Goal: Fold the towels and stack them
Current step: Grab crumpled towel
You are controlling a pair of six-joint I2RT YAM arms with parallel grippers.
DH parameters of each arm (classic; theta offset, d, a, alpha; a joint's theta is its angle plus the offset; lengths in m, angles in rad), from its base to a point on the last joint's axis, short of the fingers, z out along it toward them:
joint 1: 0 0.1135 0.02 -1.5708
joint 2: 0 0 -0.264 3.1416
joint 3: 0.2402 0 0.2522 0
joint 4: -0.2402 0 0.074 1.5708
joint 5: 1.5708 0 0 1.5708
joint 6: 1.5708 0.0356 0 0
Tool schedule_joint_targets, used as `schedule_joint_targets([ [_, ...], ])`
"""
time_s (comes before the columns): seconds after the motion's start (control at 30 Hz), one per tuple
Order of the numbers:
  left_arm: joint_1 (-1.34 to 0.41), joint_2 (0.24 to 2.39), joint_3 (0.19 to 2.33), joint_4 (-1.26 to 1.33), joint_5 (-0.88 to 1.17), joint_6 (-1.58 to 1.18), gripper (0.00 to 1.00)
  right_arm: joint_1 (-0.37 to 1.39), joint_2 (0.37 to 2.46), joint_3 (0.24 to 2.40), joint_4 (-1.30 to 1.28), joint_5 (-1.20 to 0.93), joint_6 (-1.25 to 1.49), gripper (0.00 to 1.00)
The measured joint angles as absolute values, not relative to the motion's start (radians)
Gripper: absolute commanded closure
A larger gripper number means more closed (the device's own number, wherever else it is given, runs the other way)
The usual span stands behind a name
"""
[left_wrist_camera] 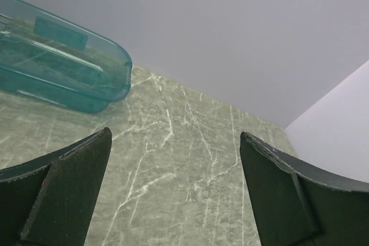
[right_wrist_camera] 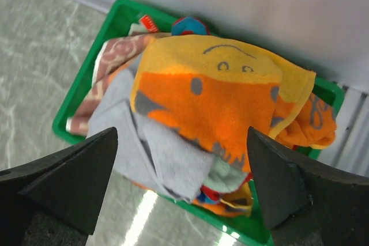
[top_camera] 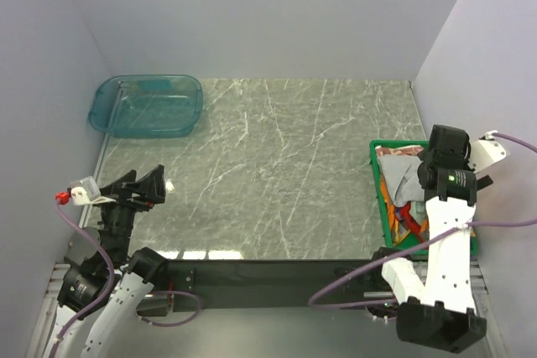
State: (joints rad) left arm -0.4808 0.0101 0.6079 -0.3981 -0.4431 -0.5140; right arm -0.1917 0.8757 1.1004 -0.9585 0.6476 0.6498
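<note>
Presently left gripper and right gripper gape empty; pinching the tangled towels, frame centre, may drag several out.

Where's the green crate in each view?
Top external: crate at the right edge, near side.
Left wrist: not in it.
Right wrist: crate in the centre, heaped with towels.
Shared landmark: the marble table, in all three.
</note>
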Motion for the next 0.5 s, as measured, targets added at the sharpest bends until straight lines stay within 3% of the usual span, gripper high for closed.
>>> schedule_joint_targets([
  [0.37, -0.489, 0.01, 0.608, -0.411, -0.443, -0.514, 0.01, -0.446, 0.961, 0.895, -0.771, 0.576, 0.815, 0.01],
  [0.5, -0.491, 0.01, 0.608, -0.413, -0.443, -0.514, 0.01, -0.5, 0.992, 0.81, -0.725, 0.532, 0.839, 0.13],
])
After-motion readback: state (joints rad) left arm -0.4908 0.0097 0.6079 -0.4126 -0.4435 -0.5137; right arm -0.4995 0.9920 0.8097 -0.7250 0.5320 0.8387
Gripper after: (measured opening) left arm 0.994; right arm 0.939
